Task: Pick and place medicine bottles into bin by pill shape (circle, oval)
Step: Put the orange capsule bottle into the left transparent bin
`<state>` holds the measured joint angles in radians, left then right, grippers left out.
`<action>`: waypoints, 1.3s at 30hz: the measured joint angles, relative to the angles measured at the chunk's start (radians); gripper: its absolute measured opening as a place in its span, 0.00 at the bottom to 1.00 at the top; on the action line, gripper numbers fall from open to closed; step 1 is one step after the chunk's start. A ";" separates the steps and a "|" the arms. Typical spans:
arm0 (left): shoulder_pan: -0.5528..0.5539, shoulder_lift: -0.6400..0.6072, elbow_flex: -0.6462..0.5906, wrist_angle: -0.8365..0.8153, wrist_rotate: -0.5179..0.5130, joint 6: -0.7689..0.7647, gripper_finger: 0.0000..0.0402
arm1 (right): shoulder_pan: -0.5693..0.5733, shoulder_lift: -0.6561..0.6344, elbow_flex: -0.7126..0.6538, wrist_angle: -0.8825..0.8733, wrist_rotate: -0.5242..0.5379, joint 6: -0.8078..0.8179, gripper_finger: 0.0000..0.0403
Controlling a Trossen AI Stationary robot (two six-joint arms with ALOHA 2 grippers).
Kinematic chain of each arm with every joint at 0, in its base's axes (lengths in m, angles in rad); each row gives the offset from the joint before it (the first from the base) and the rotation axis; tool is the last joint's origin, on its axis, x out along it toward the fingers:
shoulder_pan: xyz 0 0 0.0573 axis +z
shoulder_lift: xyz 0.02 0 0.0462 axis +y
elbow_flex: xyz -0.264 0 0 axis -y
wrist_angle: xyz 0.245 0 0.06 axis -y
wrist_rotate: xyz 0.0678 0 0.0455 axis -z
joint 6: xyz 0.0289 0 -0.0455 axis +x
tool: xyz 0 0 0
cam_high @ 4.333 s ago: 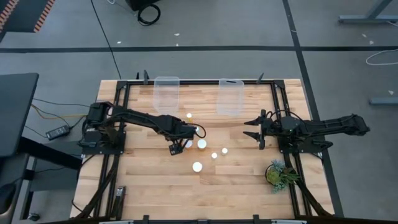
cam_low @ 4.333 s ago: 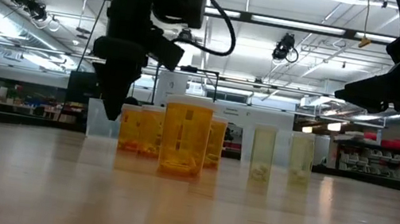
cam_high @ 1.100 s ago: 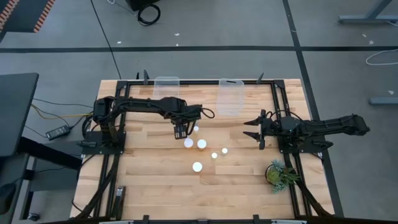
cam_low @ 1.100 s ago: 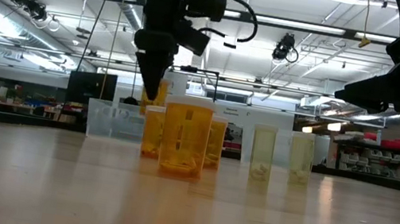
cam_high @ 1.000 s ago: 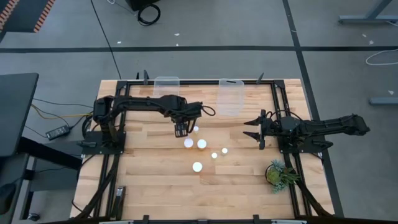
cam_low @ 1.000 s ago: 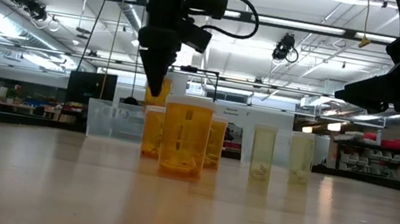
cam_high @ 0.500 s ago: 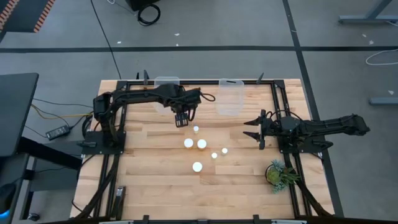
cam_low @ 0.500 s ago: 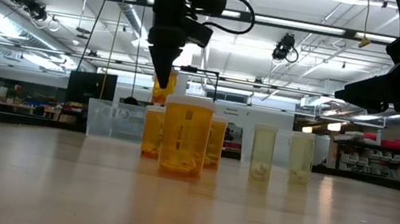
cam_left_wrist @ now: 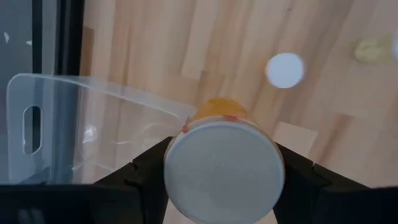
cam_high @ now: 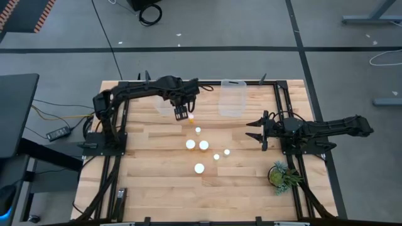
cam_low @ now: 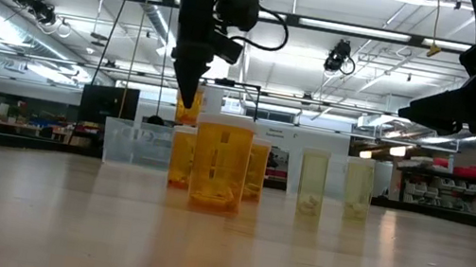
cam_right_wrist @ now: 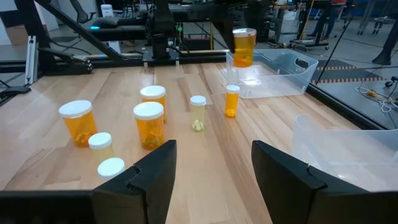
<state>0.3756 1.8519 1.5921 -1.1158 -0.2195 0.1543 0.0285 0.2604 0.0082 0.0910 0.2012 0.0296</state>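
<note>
My left gripper (cam_high: 182, 114) is shut on an orange medicine bottle (cam_right_wrist: 244, 46) with a white cap, held in the air just beside the near right corner of the left clear bin (cam_high: 166, 94). Several more capped bottles stand upright on the table's middle, among them a small one (cam_high: 198, 130), two wide-capped ones (cam_high: 190, 144) (cam_high: 203, 145) and a nearer one (cam_high: 199, 168). A second clear bin (cam_high: 232, 97) sits at the far edge. My right gripper (cam_high: 257, 130) waits open at the table's right, touching nothing. My left gripper pinches the bottle by its orange body, one finger (cam_left_wrist: 146, 177) on each side. The fingers come from above, pointing steeply down. The bottle hangs upright between them, its orange body (cam_low: 189, 107) lifted clear of the table and above the standing bottles.
A small green plant (cam_high: 281, 176) stands near the right arm's base. Bare wood lies along the table's near side and left part. The black frame rails run along the table's edges.
My left gripper has carried the bottle toward the table's far edge, away from the standing bottles and up to the left bin's near corner, rising a little. The bottle stays upright in the hold. The bottles on the table have not moved.
</note>
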 joint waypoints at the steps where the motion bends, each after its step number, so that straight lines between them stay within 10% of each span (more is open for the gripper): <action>1: 0.009 0.000 0.000 0.000 0.000 0.000 0.54 | 0.000 0.000 0.000 0.000 0.000 0.000 0.54; 39: 0.265 0.000 -0.001 0.172 0.000 -0.013 0.55 | 0.000 0.000 0.000 0.000 0.000 0.000 0.54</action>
<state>0.6405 1.8519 1.5913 -0.9436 -0.2195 0.1413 0.0284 0.2603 0.0082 0.0914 0.2012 0.0296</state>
